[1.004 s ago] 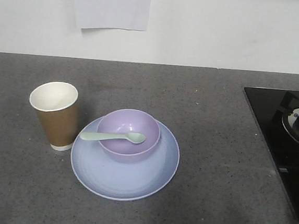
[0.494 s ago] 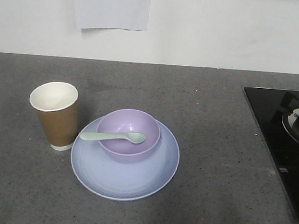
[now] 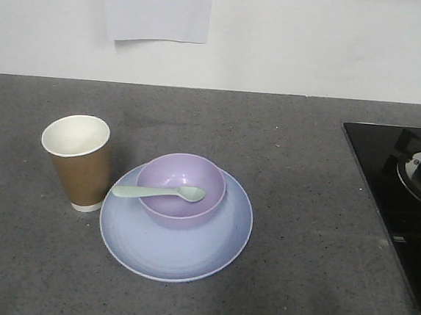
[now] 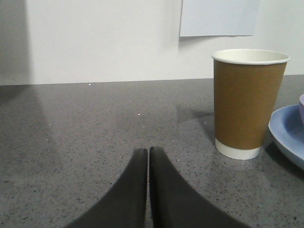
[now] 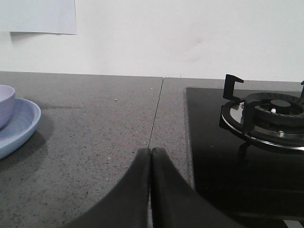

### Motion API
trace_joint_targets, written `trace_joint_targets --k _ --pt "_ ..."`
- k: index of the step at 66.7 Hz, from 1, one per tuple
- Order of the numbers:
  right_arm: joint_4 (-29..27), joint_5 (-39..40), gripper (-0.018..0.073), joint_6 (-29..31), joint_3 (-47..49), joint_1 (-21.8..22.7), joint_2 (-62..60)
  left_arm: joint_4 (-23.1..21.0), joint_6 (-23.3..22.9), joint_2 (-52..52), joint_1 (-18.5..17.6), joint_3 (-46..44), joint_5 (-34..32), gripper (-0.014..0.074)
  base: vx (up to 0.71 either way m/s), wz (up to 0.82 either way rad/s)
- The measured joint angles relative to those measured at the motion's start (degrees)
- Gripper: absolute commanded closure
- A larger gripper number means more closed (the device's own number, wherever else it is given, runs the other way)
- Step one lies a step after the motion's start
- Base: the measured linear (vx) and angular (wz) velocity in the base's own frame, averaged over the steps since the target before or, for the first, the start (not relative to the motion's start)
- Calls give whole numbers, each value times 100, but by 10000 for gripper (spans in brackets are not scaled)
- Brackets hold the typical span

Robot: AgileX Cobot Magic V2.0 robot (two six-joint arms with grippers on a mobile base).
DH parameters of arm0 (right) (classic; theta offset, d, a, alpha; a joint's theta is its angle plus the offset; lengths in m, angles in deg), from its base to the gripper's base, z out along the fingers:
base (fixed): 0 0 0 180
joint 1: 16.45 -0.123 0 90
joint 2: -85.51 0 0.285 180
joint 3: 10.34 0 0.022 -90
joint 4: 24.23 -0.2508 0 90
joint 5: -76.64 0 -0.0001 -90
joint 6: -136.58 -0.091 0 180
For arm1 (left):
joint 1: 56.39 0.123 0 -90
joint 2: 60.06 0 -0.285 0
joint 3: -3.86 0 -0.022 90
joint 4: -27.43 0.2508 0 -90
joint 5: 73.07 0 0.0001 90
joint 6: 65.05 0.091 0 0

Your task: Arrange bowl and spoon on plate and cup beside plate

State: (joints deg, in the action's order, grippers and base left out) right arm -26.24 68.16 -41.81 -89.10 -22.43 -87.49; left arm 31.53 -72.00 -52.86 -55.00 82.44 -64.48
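The lavender bowl (image 3: 180,186) sits on the pale blue plate (image 3: 180,251), toward its back half. A mint-green spoon (image 3: 159,192) lies across the bowl, head inside and handle over the left rim. Upright on the counter, the brown paper cup (image 3: 77,162) touches or nearly touches the plate's left edge. My left gripper (image 4: 148,152) is shut and empty, low over the counter left of the cup (image 4: 247,102), with the plate's rim (image 4: 285,130) at the far right. My right gripper (image 5: 150,151) is shut and empty, right of the plate (image 5: 19,126) and bowl (image 5: 5,102).
A black glass hob (image 3: 406,197) with a burner (image 5: 270,118) takes up the right side of the grey counter. A white wall with a taped sheet of paper (image 3: 157,9) stands behind. Neither arm shows in the front view.
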Motion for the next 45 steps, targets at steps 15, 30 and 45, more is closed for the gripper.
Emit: trace_joint_targets --k 15,30,45 --pt "0 0 566 0 0 0 0 0 0 0 0 0 0 603 0 0" --pt "0 0 566 0 0 0 0 0 0 0 0 0 0 603 0 0" --pt "0 0 566 -4 0 0 0 0 0 0 0 0 0 603 0 0"
